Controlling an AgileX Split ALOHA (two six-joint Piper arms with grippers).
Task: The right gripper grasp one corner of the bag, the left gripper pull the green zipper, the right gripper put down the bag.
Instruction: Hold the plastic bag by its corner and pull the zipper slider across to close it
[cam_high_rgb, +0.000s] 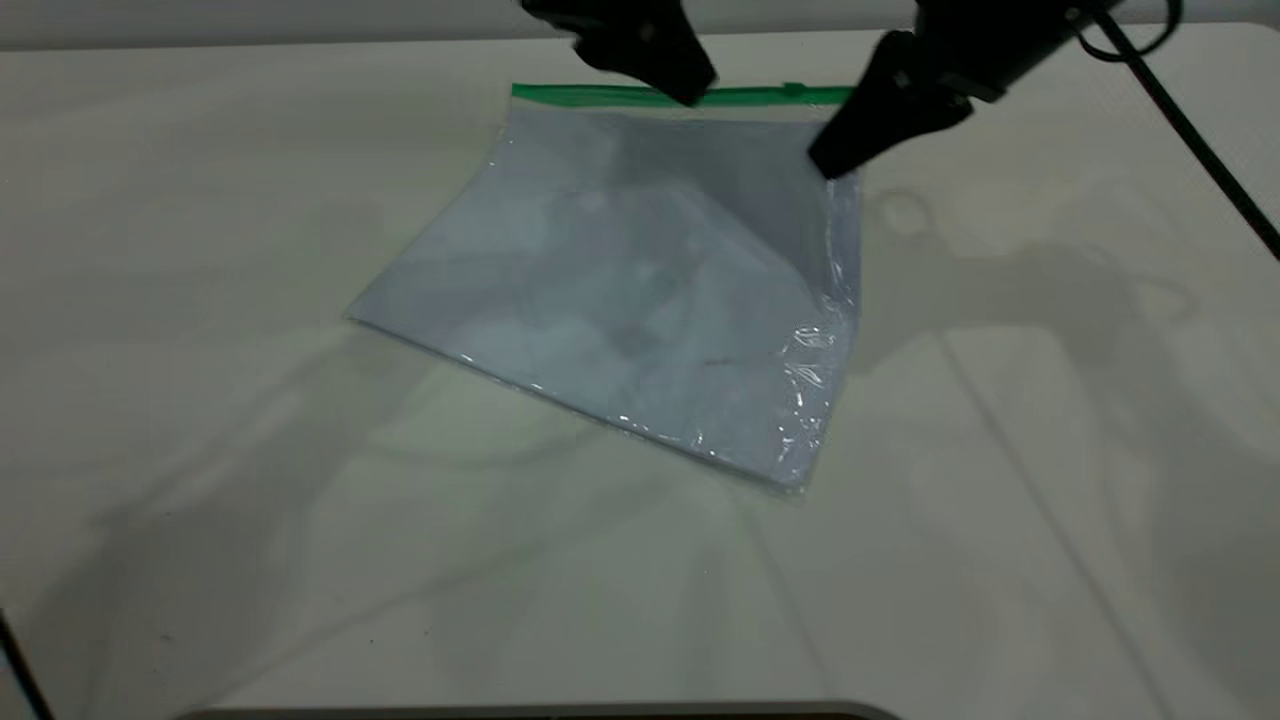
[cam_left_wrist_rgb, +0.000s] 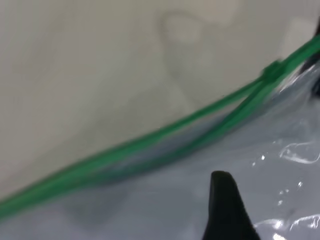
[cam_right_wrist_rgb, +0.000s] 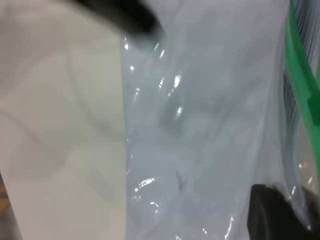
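The bag (cam_high_rgb: 640, 300) is a clear bluish pouch. Its far edge is lifted off the table and its near corner rests on it. The green zipper (cam_high_rgb: 600, 95) runs along the lifted far edge, with its slider tab (cam_high_rgb: 795, 90) near the right end. My right gripper (cam_high_rgb: 830, 160) is shut on the bag's far right corner, just below the zipper; plastic wraps its finger in the right wrist view (cam_right_wrist_rgb: 280, 210). My left gripper (cam_high_rgb: 688, 92) hovers at the middle of the zipper, left of the slider. In the left wrist view the zipper (cam_left_wrist_rgb: 150, 145) shows as two parted strips meeting at the slider (cam_left_wrist_rgb: 272, 70).
The pale table (cam_high_rgb: 200, 450) stretches around the bag. A black cable (cam_high_rgb: 1200, 150) runs from the right arm across the far right. A dark rim (cam_high_rgb: 540, 712) sits at the near edge.
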